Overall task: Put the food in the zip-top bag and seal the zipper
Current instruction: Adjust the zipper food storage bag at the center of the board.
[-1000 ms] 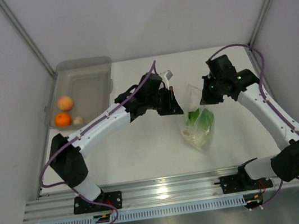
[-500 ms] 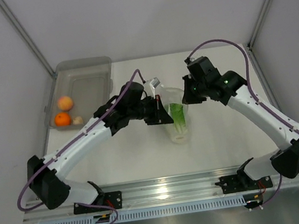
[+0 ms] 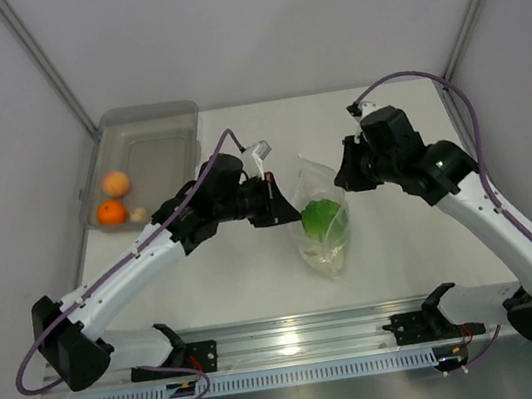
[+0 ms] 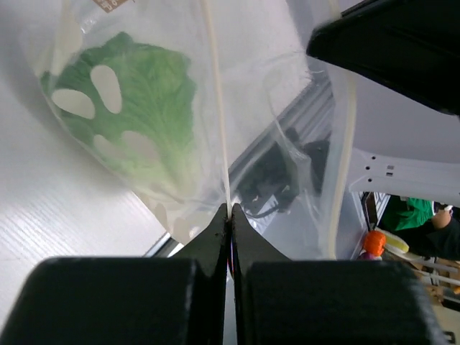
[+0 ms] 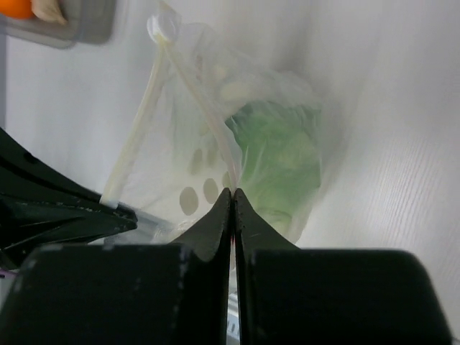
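From above, the zip-top bag [image 3: 325,241] is at table centre, held up between both arms, with the lettuce [image 3: 322,218] inside. My left gripper [image 3: 290,208] pinches its rim at 9 o'clock and my right gripper [image 3: 345,177] at 2 o'clock, so the mouth runs roughly 9 to 3. The two orange fruits [image 3: 112,213] and the beige lump [image 3: 138,215] lie in the grey bin [image 3: 148,127], at 9 o'clock from the bag. I judge the left arm nearer to them.

Left wrist: jaws fully closed on the bag's zipper strip, lettuce beyond at 10 o'clock.

Right wrist: jaws likewise clamped on the plastic, lettuce just past them at 1 o'clock.
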You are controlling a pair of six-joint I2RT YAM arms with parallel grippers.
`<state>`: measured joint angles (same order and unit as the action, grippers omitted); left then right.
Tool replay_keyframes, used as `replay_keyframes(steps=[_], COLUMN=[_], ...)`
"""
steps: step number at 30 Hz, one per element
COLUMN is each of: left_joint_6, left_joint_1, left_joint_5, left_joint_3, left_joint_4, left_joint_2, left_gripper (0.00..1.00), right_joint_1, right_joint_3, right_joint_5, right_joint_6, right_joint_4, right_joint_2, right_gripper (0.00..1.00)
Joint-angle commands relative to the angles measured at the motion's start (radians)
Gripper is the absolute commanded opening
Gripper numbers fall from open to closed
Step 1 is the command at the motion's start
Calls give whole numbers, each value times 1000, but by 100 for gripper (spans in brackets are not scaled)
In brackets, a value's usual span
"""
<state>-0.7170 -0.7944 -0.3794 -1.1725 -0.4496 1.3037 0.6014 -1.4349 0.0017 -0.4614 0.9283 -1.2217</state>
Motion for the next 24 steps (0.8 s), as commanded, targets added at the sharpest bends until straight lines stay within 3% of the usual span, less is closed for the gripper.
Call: replay_keyframes(steps=[1,4,8,10,14,19,24], left_joint_6=[13,34,30,28,44,21,43], left_joint_1=[3,12,-6,4,24,23,6], left_joint_5=[68,25,14,-13,-156,-170,-43], left_joint_3=[-44,-134,-118,-127,-242,-210,-204], left_joint_4=[-1,-61,34,38,-38,37,22], left_joint_2=[14,130,103,129,254,200,155], left_gripper=[0,1,1,1,1,1,1], right_joint_1=[-32,-80,-86,-129,-209,-213,-207], right_joint_3=[87,149,145,159,246,277,278], right_joint_5=[14,11,8,-166,-340,-293,-158], right_joint_6=[20,29,50,50,15,26,23], right_joint_4=[-46,-49,-65,-129,-239,-278,-198], right_joint_2=[80,74,117,162,166,97,138], right_gripper=[0,0,0,0,0,0,0])
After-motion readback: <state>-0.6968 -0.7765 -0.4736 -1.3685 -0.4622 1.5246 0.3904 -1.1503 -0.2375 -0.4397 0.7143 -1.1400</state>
